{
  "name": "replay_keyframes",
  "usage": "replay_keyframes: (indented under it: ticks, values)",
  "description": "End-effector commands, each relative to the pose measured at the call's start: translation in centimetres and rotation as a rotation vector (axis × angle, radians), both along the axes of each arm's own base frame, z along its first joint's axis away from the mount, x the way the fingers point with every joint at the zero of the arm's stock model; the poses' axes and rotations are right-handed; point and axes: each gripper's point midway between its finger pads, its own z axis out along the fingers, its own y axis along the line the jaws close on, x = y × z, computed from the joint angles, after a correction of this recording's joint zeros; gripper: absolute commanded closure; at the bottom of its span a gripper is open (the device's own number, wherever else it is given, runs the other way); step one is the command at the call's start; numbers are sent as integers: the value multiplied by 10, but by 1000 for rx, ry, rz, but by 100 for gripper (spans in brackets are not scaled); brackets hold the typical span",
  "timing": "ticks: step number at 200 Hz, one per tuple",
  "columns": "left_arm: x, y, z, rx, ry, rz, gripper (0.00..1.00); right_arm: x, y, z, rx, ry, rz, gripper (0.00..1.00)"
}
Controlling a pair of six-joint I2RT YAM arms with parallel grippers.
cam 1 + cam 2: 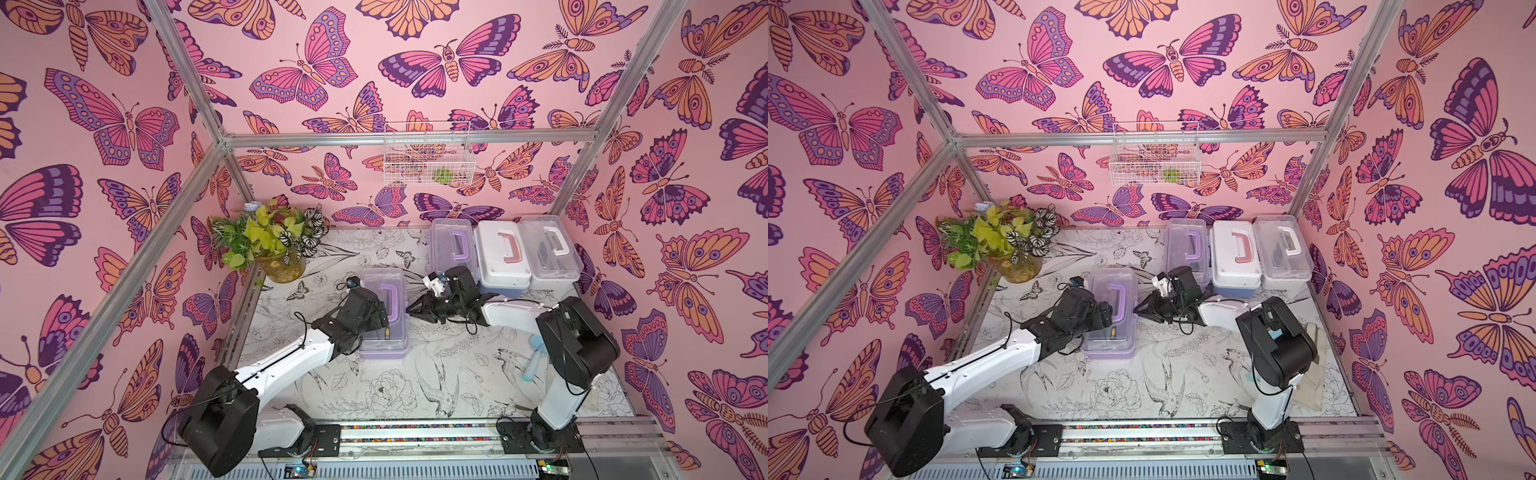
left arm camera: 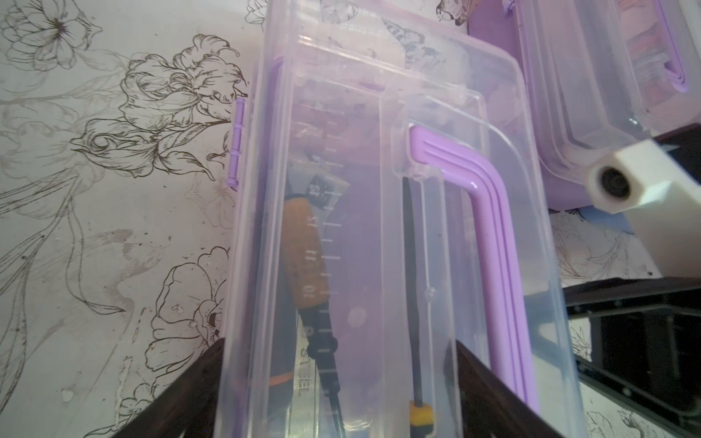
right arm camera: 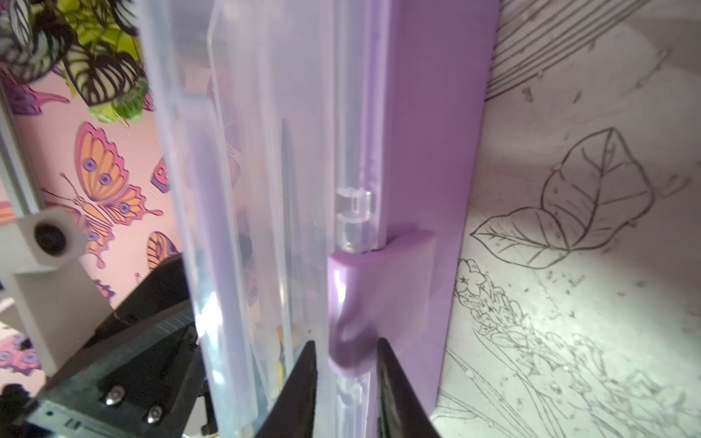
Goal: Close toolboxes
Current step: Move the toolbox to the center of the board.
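A lilac toolbox (image 1: 397, 338) with a clear lid and lilac handle (image 2: 489, 227) lies mid-table, its lid down, tools showing inside. My left gripper (image 2: 341, 341) hangs over it, open wide, its fingers (image 2: 189, 390) straddling the raised middle of the lid. My right gripper (image 3: 346, 341) is at the box's right side. Its jaws stand slightly apart around the end of the lilac latch (image 3: 364, 303), with a gap on one side. Three more toolboxes stand shut at the back right: lilac (image 1: 453, 245), light-blue with white lid (image 1: 500, 259), white with clear lid (image 1: 550, 249).
A potted plant (image 1: 270, 245) stands at the back left corner. A white wire basket (image 1: 428, 160) hangs on the back wall. A light-blue tool (image 1: 536, 357) and a pale glove (image 1: 1316, 374) lie by the right arm's base.
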Motion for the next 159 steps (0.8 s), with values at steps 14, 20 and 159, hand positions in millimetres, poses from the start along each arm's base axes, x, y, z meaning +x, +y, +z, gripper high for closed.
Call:
replay_keyframes:
  ticks: [14, 20, 159]
  values:
    - [-22, -17, -55, -30, 240, -165, 18, -12, -41, 25, -195, -96, 49, 67]
    - [-17, -18, -57, -32, 246, -166, 18, -13, -51, 29, -226, -107, 38, 67]
    - [161, -63, -55, -107, 124, -19, 20, -55, -166, 58, -361, -119, -163, 65]
